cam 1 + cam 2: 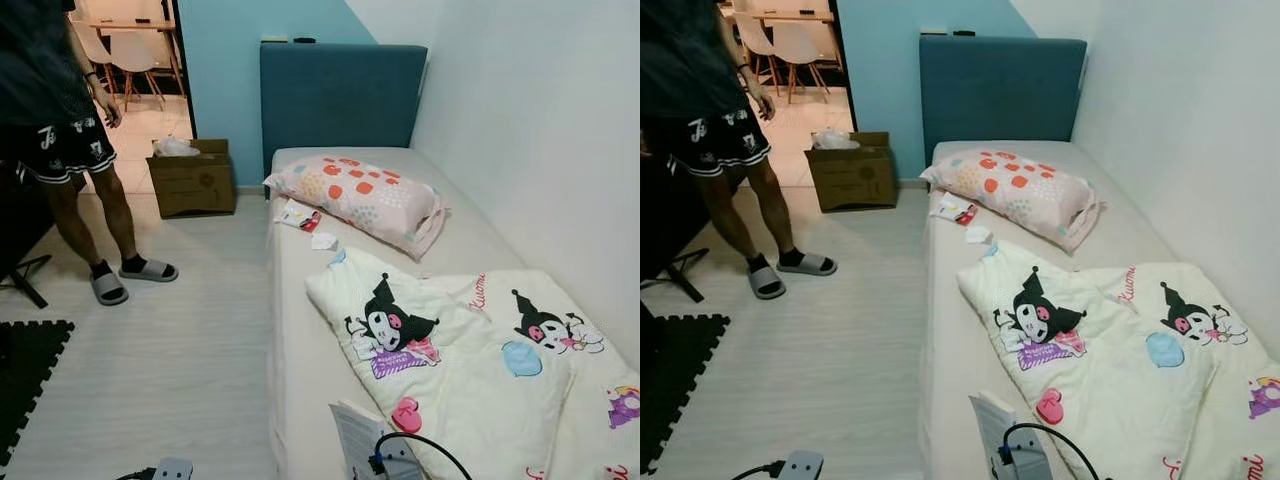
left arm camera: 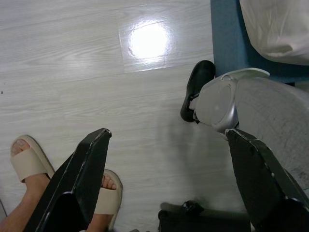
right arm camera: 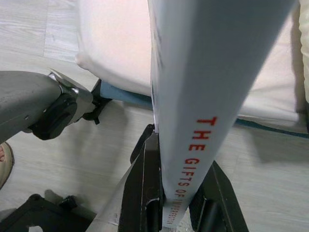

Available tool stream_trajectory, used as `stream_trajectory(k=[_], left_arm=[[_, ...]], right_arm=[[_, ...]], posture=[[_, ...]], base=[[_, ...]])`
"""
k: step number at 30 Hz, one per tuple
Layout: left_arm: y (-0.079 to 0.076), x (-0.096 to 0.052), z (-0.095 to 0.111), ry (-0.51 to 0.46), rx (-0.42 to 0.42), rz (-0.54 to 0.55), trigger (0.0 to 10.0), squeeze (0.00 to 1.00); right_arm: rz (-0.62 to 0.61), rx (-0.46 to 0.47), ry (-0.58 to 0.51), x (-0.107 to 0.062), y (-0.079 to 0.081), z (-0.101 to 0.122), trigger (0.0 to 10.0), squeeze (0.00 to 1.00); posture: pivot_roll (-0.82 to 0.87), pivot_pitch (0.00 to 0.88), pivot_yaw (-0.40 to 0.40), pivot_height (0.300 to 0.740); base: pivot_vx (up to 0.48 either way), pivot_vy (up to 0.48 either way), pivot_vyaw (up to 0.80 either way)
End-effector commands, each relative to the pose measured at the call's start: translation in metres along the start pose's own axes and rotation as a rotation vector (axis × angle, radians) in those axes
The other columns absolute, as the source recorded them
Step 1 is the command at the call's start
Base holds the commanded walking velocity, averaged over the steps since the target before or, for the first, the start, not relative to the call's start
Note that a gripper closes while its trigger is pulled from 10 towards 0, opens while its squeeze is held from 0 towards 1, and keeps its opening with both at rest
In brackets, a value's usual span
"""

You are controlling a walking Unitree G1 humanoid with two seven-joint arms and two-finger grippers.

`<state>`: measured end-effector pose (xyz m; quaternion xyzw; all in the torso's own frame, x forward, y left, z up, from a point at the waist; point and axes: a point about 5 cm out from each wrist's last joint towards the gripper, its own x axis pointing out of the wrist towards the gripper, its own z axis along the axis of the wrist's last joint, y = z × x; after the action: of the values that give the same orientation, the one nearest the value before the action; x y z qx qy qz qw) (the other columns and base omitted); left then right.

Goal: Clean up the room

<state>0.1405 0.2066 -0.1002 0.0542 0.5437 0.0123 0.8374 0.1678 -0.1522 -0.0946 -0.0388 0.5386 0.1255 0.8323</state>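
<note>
Book (image 3: 203,96) clamped in right gripper (image 3: 181,203) at 6 o'clock over bed (image 1: 300,330); left gripper (image 2: 169,164) wide above floor (image 2: 96,72).

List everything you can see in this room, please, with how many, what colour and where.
bed: one, cream sheet, along the right wall
headboard: one, dark blue, at the bed's far end
pillow: one, pink with dots, near the headboard
blanket: one, cream with cartoon prints, on the near half of the bed
wrappers: a few, white and red, on the bed beside the pillow
box: one, brown cardboard, on the floor left of the bed
mat: one, black, on the floor at left
person: one, dark clothes, grey slippers, standing at left
book: one, pale grey with red lettering, in the right hand
left hand: open, above the floor
right hand: shut on the book
</note>
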Motion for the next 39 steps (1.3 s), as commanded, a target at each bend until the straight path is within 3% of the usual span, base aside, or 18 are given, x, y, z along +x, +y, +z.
stream_trajectory(k=[1, 23, 39], left_arm=[[-0.002, 0.000, 0.000, 0.001, 0.007, -0.005, 10.0, 0.00], [-0.001, 0.000, -0.001, 0.003, 0.002, -0.002, 10.0, 0.00], [-0.003, 0.000, -0.005, 0.015, 0.008, -0.006, 10.0, 0.00]], right_arm=[[-0.005, -0.005, -0.012, 0.000, -0.001, 0.004, 10.0, 0.00], [-0.025, 0.004, 0.005, -0.003, -0.012, -0.003, 10.0, 0.00], [-0.025, 0.003, 0.006, -0.002, -0.011, -0.002, 10.0, 0.00]], posture=[[0.12, 0.000, -0.083, 0.740], [0.12, 0.000, -0.083, 0.740], [0.11, 0.000, -0.084, 0.740]], base=[[-0.480, 0.000, 0.00], [-0.108, 0.000, 0.00], [-0.399, 0.000, 0.00]])
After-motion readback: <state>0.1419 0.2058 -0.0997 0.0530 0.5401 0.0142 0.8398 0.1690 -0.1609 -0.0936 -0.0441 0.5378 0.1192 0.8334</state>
